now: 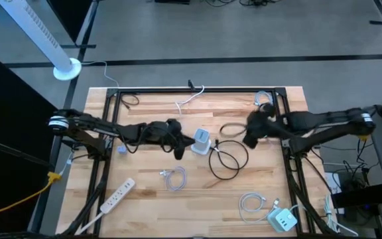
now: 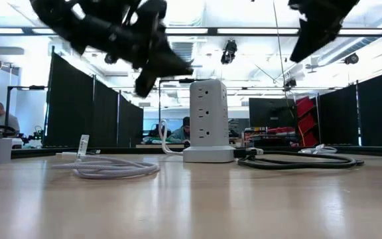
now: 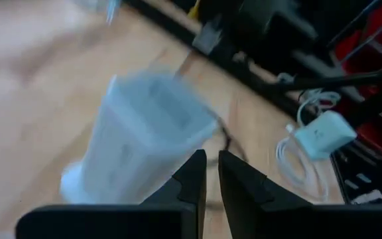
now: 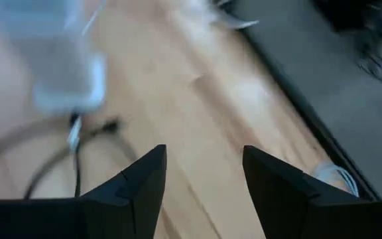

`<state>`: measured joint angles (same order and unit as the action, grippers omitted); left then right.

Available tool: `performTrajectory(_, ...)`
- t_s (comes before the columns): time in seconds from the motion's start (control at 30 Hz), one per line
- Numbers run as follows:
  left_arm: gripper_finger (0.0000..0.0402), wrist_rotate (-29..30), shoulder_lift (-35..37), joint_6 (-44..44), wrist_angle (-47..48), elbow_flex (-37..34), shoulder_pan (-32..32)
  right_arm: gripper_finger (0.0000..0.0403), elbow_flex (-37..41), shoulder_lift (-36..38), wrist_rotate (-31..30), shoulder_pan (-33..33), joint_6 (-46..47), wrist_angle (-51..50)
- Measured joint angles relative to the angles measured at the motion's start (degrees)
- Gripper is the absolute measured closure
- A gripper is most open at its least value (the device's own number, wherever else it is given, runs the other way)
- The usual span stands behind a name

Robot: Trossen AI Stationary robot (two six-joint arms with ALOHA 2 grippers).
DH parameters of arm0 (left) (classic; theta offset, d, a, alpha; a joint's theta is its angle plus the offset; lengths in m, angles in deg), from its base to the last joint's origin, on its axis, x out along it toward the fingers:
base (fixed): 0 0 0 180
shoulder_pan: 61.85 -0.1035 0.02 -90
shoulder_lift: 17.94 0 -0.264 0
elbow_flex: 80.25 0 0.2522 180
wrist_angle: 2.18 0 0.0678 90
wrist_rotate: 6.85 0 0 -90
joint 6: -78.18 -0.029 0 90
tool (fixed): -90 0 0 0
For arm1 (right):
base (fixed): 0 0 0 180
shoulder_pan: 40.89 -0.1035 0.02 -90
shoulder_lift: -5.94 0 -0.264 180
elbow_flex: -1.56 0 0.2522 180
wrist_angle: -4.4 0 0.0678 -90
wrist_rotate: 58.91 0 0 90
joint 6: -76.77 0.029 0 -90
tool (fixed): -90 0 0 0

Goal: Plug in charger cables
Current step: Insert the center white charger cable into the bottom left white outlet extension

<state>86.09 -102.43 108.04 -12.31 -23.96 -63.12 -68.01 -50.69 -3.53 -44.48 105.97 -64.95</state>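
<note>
A white tower power strip (image 1: 201,141) stands upright mid-table. A black charger cable (image 1: 229,158) lies in a loose loop to its right, with one end by the tower's base (image 4: 75,131). White charger cables lie coiled in front of the tower (image 1: 175,176), at the near right (image 1: 252,204) and at the far edge (image 1: 191,98). My left gripper (image 3: 211,174) hovers shut just left of the tower, above the table, holding nothing. My right gripper (image 4: 204,178) is raised to the right of the black loop, open and empty.
A long white power strip (image 1: 117,194) lies at the near left. A white charger block (image 1: 282,219) sits at the near right corner. A black metal frame (image 1: 197,91) borders the table. Bare wood lies between the tower and the near edge.
</note>
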Motion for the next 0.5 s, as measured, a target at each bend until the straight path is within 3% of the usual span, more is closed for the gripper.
performTrajectory(0.2,0.0372,10.9,-0.4,-5.0,0.4,7.0,-0.1,0.0255,3.6,1.0,-4.2,9.2,11.9,-2.5)
performTrajectory(0.3,0.0372,12.7,-0.4,-5.1,0.3,10.3,-0.1,0.0275,5.4,-1.7,-3.6,16.7,12.6,-2.1)
performTrajectory(0.5,0.0372,10.0,0.7,-4.3,8.1,15.7,0.6,0.0305,6.6,-8.6,6.7,25.3,6.5,-2.0)
